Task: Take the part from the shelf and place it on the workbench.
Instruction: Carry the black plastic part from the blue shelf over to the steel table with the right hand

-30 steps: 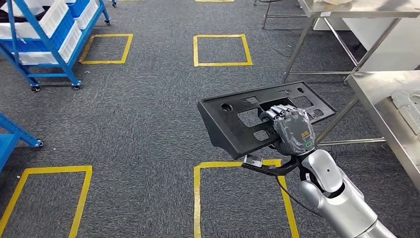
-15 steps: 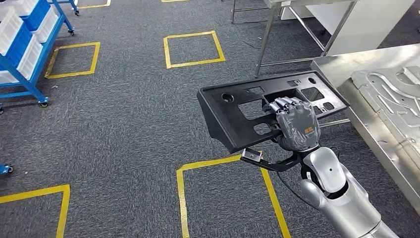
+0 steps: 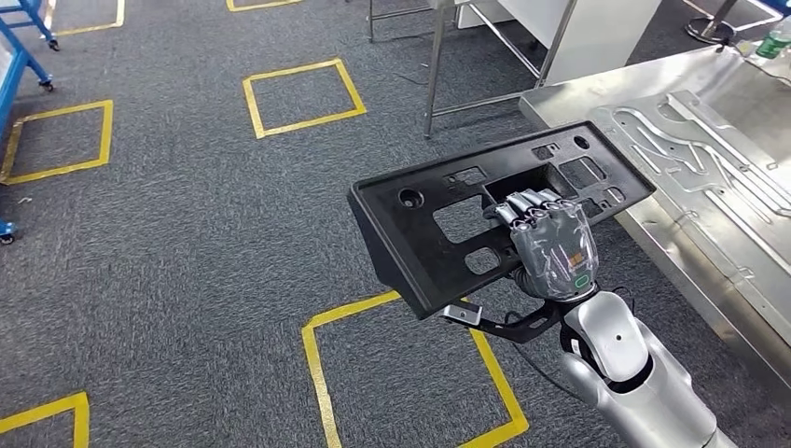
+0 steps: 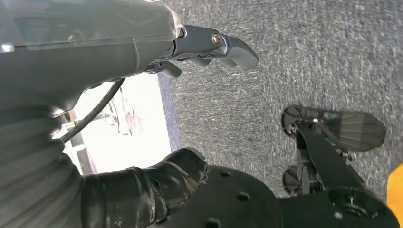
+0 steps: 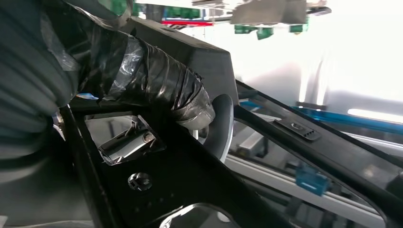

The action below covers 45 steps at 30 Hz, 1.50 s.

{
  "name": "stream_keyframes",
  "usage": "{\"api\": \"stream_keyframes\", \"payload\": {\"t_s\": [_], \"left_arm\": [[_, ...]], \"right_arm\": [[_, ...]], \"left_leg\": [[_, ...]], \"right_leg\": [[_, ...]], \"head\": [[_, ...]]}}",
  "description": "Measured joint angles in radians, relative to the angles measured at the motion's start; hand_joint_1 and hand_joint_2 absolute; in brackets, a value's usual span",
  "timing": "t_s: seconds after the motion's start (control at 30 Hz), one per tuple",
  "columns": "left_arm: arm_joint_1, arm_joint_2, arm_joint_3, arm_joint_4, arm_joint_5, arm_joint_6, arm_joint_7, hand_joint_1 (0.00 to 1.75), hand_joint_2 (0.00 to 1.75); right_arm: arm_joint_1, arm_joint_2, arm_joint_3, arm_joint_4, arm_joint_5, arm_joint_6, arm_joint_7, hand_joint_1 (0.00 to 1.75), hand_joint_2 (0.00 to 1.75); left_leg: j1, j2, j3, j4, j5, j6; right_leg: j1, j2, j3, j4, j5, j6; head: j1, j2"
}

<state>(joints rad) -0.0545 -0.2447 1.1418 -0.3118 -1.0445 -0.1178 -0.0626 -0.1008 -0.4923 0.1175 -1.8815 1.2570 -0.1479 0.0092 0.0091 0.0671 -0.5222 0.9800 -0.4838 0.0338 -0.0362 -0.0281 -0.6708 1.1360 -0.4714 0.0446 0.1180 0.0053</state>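
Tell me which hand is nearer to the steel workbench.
Right. The right hand grips the black part in front of the robot, just short of the steel workbench edge. The left hand hangs low over carpet near the robot's own body, holding nothing.

1 black part (image 3: 438, 224), 1 workbench (image 3: 746, 243), 6 yellow floor squares (image 3: 303, 96).

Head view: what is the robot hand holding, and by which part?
The right robot hand grips the black plastic panel with its fingers hooked into the large central cutout.
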Motion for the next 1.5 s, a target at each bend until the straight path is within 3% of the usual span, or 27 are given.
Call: {"api": "stream_keyframes", "payload": {"t_s": [0.07,0.1,0.17,0.2,0.27,0.3,0.37,0.4,0.43,0.5,0.57,0.6,0.67,0.7,0.77,0.83,0.9,0.93,0.97,1.03,1.1,1.2,1.27,1.33,1.4,1.43,1.5], "left_arm": [[-0.001,0.003,0.001,0.002,0.000,0.001,0.000,0.00,1.75],[-0.002,0.004,0.002,0.002,0.000,0.001,0.000,0.00,1.75],[-0.006,0.005,0.003,0.003,-0.001,0.001,-0.001,0.00,1.75],[-0.007,0.005,0.003,0.003,-0.002,0.001,-0.002,0.00,1.75],[-0.007,0.005,0.003,0.003,-0.003,-0.003,-0.007,0.00,1.75],[-0.006,0.004,0.003,0.004,-0.003,-0.005,-0.010,0.00,1.75],[-0.005,0.004,0.004,0.006,-0.003,-0.009,-0.015,0.00,1.75],[-0.005,0.004,0.004,0.006,-0.003,-0.010,-0.016,0.00,1.75],[-0.005,0.004,0.004,0.007,-0.003,-0.010,-0.017,0.00,1.75],[-0.003,0.005,0.005,0.007,-0.004,-0.011,-0.018,0.00,1.75],[-0.002,0.006,0.007,0.007,-0.005,-0.011,-0.018,0.00,1.75],[-0.002,0.007,0.008,0.007,-0.005,-0.011,-0.018,0.00,1.75],[-0.007,0.006,0.008,0.007,-0.005,-0.011,-0.018,0.00,1.75],[-0.009,0.005,0.008,0.007,-0.005,-0.011,-0.018,0.00,1.75],[-0.009,0.003,0.009,0.007,-0.005,-0.010,-0.018,0.00,1.75],[-0.006,0.002,0.010,0.008,-0.005,-0.009,-0.018,0.00,1.75],[-0.005,0.002,0.011,0.008,-0.005,-0.010,-0.018,0.00,1.75],[-0.005,0.001,0.011,0.009,-0.005,-0.010,-0.018,0.00,1.75],[-0.005,0.000,0.011,0.009,-0.005,-0.010,-0.018,0.00,1.75],[-0.006,-0.002,0.011,0.010,-0.005,-0.010,-0.018,0.00,1.75],[-0.007,-0.002,0.012,0.010,-0.005,-0.010,-0.018,0.00,1.75],[-0.012,-0.002,0.012,0.011,-0.006,-0.010,-0.018,0.00,1.75],[-0.014,-0.003,0.012,0.011,-0.007,-0.010,-0.018,0.00,1.75],[-0.013,-0.003,0.013,0.011,-0.011,-0.009,-0.018,0.00,1.75],[-0.012,-0.003,0.013,0.011,-0.016,-0.008,-0.018,0.00,1.75],[-0.012,-0.003,0.013,0.011,-0.018,-0.008,-0.019,0.00,1.75],[-0.012,-0.003,0.013,0.011,-0.021,-0.007,-0.019,0.00,1.75]], "right_arm": [[0.000,0.002,0.000,-0.003,0.000,0.000,0.000,1.75,1.75],[0.001,0.002,0.001,-0.004,0.000,-0.001,0.000,1.75,1.75],[0.001,0.002,0.000,-0.006,-0.005,-0.003,0.001,1.75,1.75],[0.001,-0.001,-0.003,-0.008,-0.014,-0.005,0.000,1.75,1.75],[-0.008,-0.010,-0.015,-0.012,-0.043,-0.007,-0.006,1.75,1.75],[-0.015,-0.015,-0.023,-0.013,-0.059,-0.007,-0.011,1.75,1.75],[-0.031,-0.025,-0.041,-0.013,-0.083,-0.003,-0.023,1.75,1.75],[-0.038,-0.030,-0.049,-0.013,-0.091,-0.001,-0.029,1.75,1.75],[-0.047,-0.035,-0.057,-0.012,-0.098,0.002,-0.034,1.75,1.75],[-0.066,-0.044,-0.070,-0.012,-0.107,0.008,-0.041,1.75,1.75],[-0.081,-0.050,-0.079,-0.009,-0.111,0.014,-0.043,1.75,1.75],[-0.085,-0.052,-0.082,-0.007,-0.112,0.017,-0.043,1.75,1.75],[-0.091,-0.061,-0.090,-0.004,-0.112,0.020,-0.044,1.75,1.75],[-0.093,-0.067,-0.095,-0.003,-0.112,0.020,-0.045,1.75,1.75],[-0.105,-0.078,-0.102,-0.002,-0.112,0.020,-0.047,1.75,1.75],[-0.116,-0.081,-0.104,0.001,-0.112,0.020,-0.047,1.75,1.75],[-0.115,-0.081,-0.104,0.004,-0.112,0.020,-0.047,1.75,1.75],[-0.114,-0.082,-0.104,0.006,-0.112,0.020,-0.047,1.75,1.75],[-0.114,-0.082,-0.104,0.008,-0.112,0.020,-0.047,1.75,1.75],[-0.115,-0.083,-0.105,0.009,-0.112,0.020,-0.047,1.75,1.75],[-0.117,-0.085,-0.105,0.011,-0.110,0.019,-0.047,1.75,1.75],[-0.117,-0.088,-0.106,0.013,-0.096,0.014,-0.044,1.75,1.75],[-0.125,-0.089,-0.106,0.012,-0.083,0.009,-0.041,1.75,1.75],[-0.139,-0.090,-0.102,0.013,-0.061,0.003,-0.035,1.75,1.75],[-0.158,-0.090,-0.095,0.015,-0.029,0.002,-0.024,1.75,1.75],[-0.170,-0.090,-0.091,0.017,-0.014,0.004,-0.017,1.75,1.75],[-0.194,-0.090,-0.084,0.020,0.007,0.014,-0.003,1.75,1.75]], "left_leg": [[-0.002,0.014,-0.001,0.017,-0.015,-0.017],[-0.005,0.021,-0.001,0.021,-0.020,-0.024],[-0.005,0.035,0.003,0.024,-0.026,-0.033],[-0.002,0.031,0.003,0.030,-0.036,-0.038],[0.004,-0.007,-0.024,0.097,-0.081,-0.042],[0.004,-0.032,-0.053,0.160,-0.114,-0.041],[0.002,-0.054,-0.123,0.294,-0.161,-0.034],[-0.001,-0.058,-0.144,0.326,-0.158,-0.028],[-0.005,-0.062,-0.149,0.319,-0.136,-0.021],[-0.016,-0.088,-0.113,0.204,-0.051,0.001],[-0.024,-0.127,-0.067,0.089,0.003,0.020],[-0.026,-0.139,-0.055,0.062,0.010,0.026],[-0.026,-0.127,-0.043,0.038,0.009,0.028],[-0.024,-0.116,-0.035,0.022,0.014,0.028],[-0.018,-0.090,-0.018,-0.016,0.026,0.028],[-0.016,-0.065,-0.012,-0.029,0.031,0.028],[-0.013,-0.041,-0.012,-0.024,0.026,0.025],[-0.011,-0.029,-0.011,-0.019,0.020,0.022],[-0.007,-0.017,-0.011,-0.012,0.014,0.018],[-0.003,0.001,-0.012,0.008,-0.003,0.004],[-0.006,0.016,-0.013,0.024,-0.016,-0.011],[-0.007,0.032,-0.010,0.032,-0.028,-0.027],[-0.001,0.002,-0.024,0.073,-0.061,-0.035],[0.002,-0.043,-0.079,0.191,-0.122,-0.038],[0.002,-0.058,-0.141,0.305,-0.156,-0.036],[0.002,-0.060,-0.152,0.316,-0.145,-0.034],[0.001,-0.063,-0.124,0.234,-0.076,-0.024]], "right_leg": [[0.003,-0.025,0.040,-0.080,0.021,-0.005],[0.006,-0.028,0.041,-0.085,0.014,-0.013],[0.008,-0.008,0.039,-0.082,0.014,-0.031],[0.009,0.002,0.040,-0.082,0.014,-0.039],[0.011,0.020,0.042,-0.086,0.015,-0.052],[0.012,0.029,0.042,-0.086,0.016,-0.057],[0.019,0.050,0.042,-0.086,0.016,-0.062],[0.022,0.061,0.042,-0.086,0.016,-0.064],[0.025,0.074,0.043,-0.086,0.016,-0.065],[0.025,0.100,0.044,-0.086,0.017,-0.065],[0.022,0.121,0.042,-0.086,0.018,-0.063],[0.019,0.130,0.040,-0.087,0.020,-0.059],[0.015,0.150,0.037,-0.094,0.027,-0.048],[0.017,0.148,0.035,-0.096,0.027,-0.043],[0.024,0.108,0.019,-0.063,0.000,-0.035],[0.024,0.057,-0.027,0.039,-0.056,-0.029],[0.015,0.040,-0.068,0.128,-0.082,-0.018],[0.009,0.035,-0.067,0.128,-0.069,-0.011],[0.004,0.028,-0.046,0.089,-0.041,-0.004],[0.003,-0.003,0.016,-0.032,0.012,0.006],[0.009,-0.022,0.045,-0.091,0.022,-0.003],[0.013,0.001,0.042,-0.088,0.016,-0.028],[0.011,0.017,0.046,-0.091,0.017,-0.043],[0.012,0.032,0.046,-0.093,0.019,-0.054],[0.016,0.047,0.044,-0.092,0.019,-0.060],[0.019,0.054,0.044,-0.090,0.019,-0.061],[0.021,0.068,0.045,-0.088,0.019,-0.062]], "head": [[0.000,0.000],[-0.001,0.000],[-0.001,0.000],[-0.001,0.000],[-0.002,0.000],[-0.002,0.000],[-0.002,0.000],[-0.001,0.000],[-0.001,0.000],[-0.001,0.000],[-0.001,0.000],[-0.001,0.000],[-0.001,0.000],[-0.001,0.000],[0.000,0.000],[0.001,0.000],[0.001,0.000],[0.001,0.000],[0.001,0.000],[0.002,0.000],[0.001,0.000],[0.000,0.000],[0.000,0.000],[0.000,0.000],[0.000,0.000],[0.000,0.000],[0.000,0.000]]}}
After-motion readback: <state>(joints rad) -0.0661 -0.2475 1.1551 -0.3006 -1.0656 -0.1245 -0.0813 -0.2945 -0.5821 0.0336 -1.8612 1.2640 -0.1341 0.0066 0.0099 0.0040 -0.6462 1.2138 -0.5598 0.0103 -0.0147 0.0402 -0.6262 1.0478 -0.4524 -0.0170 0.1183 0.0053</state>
